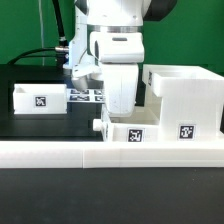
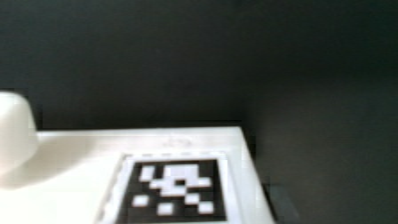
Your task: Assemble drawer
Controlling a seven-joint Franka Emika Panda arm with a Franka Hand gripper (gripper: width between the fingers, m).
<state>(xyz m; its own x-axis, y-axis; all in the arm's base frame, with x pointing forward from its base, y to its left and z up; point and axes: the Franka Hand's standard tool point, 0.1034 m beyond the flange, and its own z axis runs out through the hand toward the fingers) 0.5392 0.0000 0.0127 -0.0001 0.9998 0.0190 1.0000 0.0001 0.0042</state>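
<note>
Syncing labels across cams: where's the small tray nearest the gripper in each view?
Exterior view: the small tray sits low centre, just behind the long rail, at the gripper. The housing is behind it toward the exterior view's right.
Wrist view: probably the same small tray, seen close up as a white surface against the dark table; not certain.
Shared landmark: its square black-and-white tag.

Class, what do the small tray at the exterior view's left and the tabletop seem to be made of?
Tray: likely plastic, white, smooth, matt; thin even walls look moulded. Tabletop: black and matt, no glare; cloth or painted board, cannot tell.
</note>
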